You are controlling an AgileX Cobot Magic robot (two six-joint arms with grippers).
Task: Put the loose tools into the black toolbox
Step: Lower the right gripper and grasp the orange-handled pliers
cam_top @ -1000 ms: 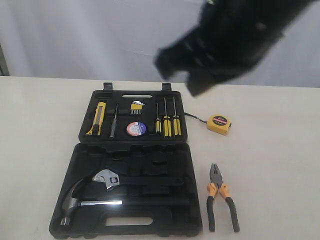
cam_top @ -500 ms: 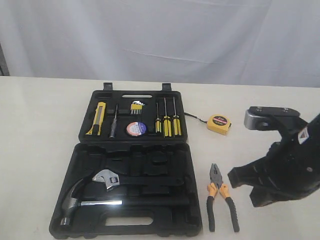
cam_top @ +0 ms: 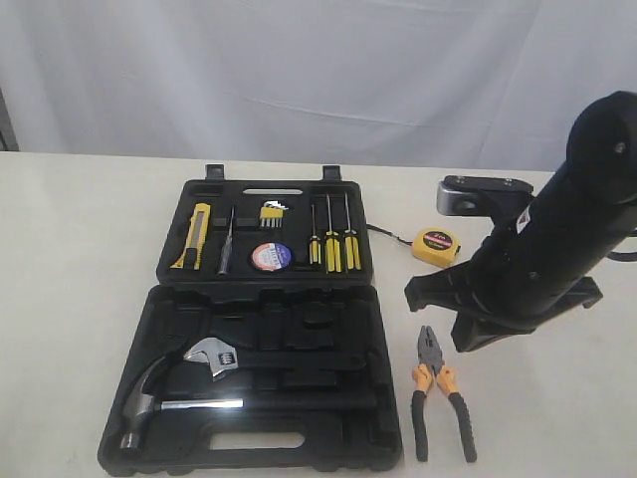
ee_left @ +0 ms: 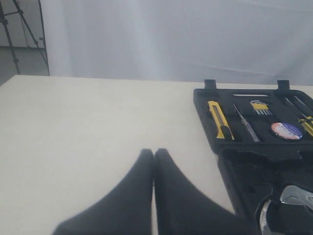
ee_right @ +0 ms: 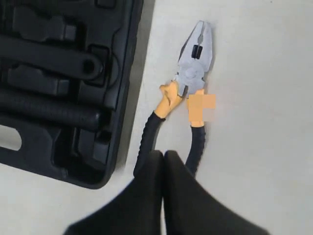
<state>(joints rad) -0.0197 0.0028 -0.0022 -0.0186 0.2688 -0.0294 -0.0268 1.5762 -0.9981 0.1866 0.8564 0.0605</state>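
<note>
The black toolbox point(cam_top: 299, 329) lies open on the table. Its far half holds the yellow-black utility knife point(cam_top: 195, 237) and the dark tape roll point(cam_top: 271, 257). The yellow tape measure point(cam_top: 436, 246) sits on the table just right of that half. The orange-black pliers point(cam_top: 438, 393) lie on the table right of the near half. My right gripper point(cam_top: 466, 339) hovers above them, shut and empty; in the right wrist view its tips point(ee_right: 163, 154) overlap the pliers' point(ee_right: 193, 73) handle ends. My left gripper point(ee_left: 154, 152) is shut and empty over bare table, left of the toolbox point(ee_left: 230, 156).
A steel claw hammer point(cam_top: 149, 398) and a chrome wrench point(cam_top: 224, 357) rest in the toolbox's near half. Three yellow-handled screwdrivers point(cam_top: 331, 244) and a hex key set point(cam_top: 272, 212) sit in the far half. A white curtain hangs behind the table.
My right arm swept from the top of the exterior view down to the right side, then moved left to hang over the pliers. The tools have not moved.
</note>
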